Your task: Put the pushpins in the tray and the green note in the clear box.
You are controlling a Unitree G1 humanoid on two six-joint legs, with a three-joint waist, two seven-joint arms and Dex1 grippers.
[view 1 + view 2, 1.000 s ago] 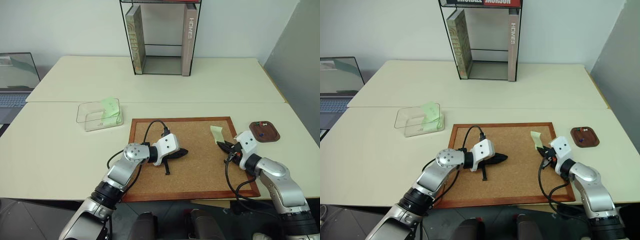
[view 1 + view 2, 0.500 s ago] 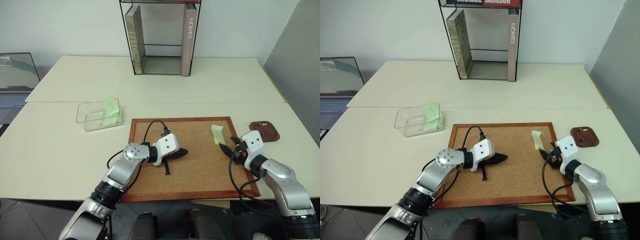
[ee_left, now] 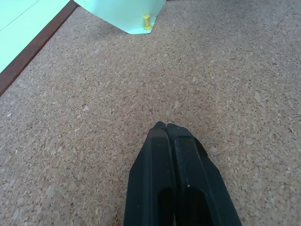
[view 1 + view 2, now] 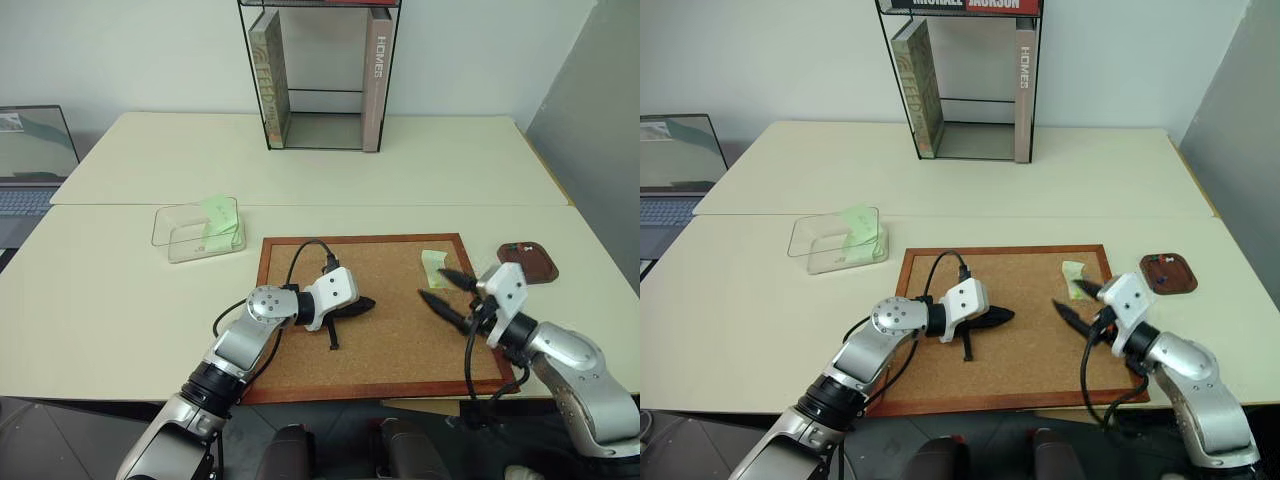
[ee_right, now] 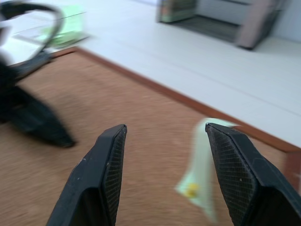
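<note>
Right wrist view shows the right gripper [image 5: 164, 174] spread apart around the green note [image 5: 200, 167] at lower right, a yellow pushpin [image 5: 190, 189] pinning it to the cork board [image 5: 117, 141], so pulling risks tearing.

Two cream benches [image 4: 300, 170] butted together against a white wall [image 4: 140, 50] — grey partition [image 4: 600, 110] right, laptop [image 4: 30, 160] at left edge.

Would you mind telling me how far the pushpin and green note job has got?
Done: a few pushpins lie in the tray, and one green slip sits in the clear box. In hand: nothing; the right gripper is open beside the green note, the left gripper shut on the cork board. Left: the yellow pin holding that note, then the note itself.
</note>
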